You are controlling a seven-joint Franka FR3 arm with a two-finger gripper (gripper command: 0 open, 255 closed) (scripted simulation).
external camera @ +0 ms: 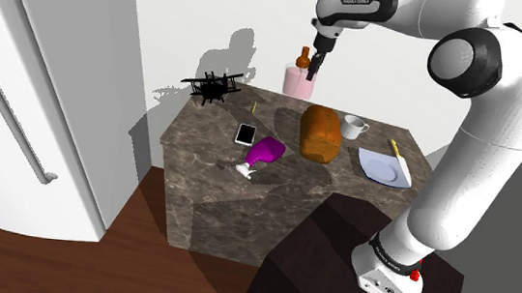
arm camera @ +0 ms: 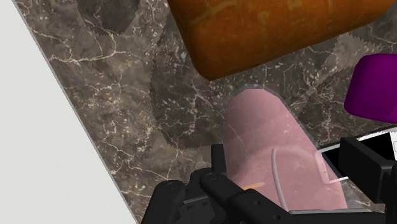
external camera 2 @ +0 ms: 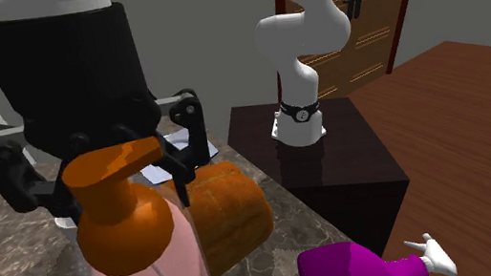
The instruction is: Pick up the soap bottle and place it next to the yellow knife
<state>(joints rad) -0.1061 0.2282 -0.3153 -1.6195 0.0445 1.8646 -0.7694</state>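
Soap bottle: your pink soap bottle (external camera: 299, 80) with the orange pump is held up in the air at the 12 o'clock edge of the worktop (external camera: 207, 131) in the shoulder view, clear of the worktop.
Jaws: spread wide and down over the pump, one black finger (external camera 2: 183, 154) on each side of the bottle. The fingers hold it.
Loaf: a brown loaf (external camera: 319, 133) lies near the bottle, at its 5 o'clock in the shoulder view.
Mug: a white mug (external camera: 353, 127) sits just beside the loaf, at its 2 o'clock.
Yellow knife: your yellow knife (external camera: 399, 160) is at the bottle's 4 o'clock, well apart from it, lying along the rim of a white plate (external camera: 376, 165).
Purple bottle: a purple bottle (external camera: 266, 151) lies tipped on its side at the loaf's 8 o'clock, white nozzle towards 7 o'clock.
Phone: a phone (external camera: 246, 134) lies flat just beside the purple bottle, at its 10 o'clock.
Toy plane: a black toy plane (external camera: 213, 87) stands at the worktop's 10 o'clock corner.
Stand: the dark stand (external camera: 326, 263) is at the shoulder view's 5 o'clock.
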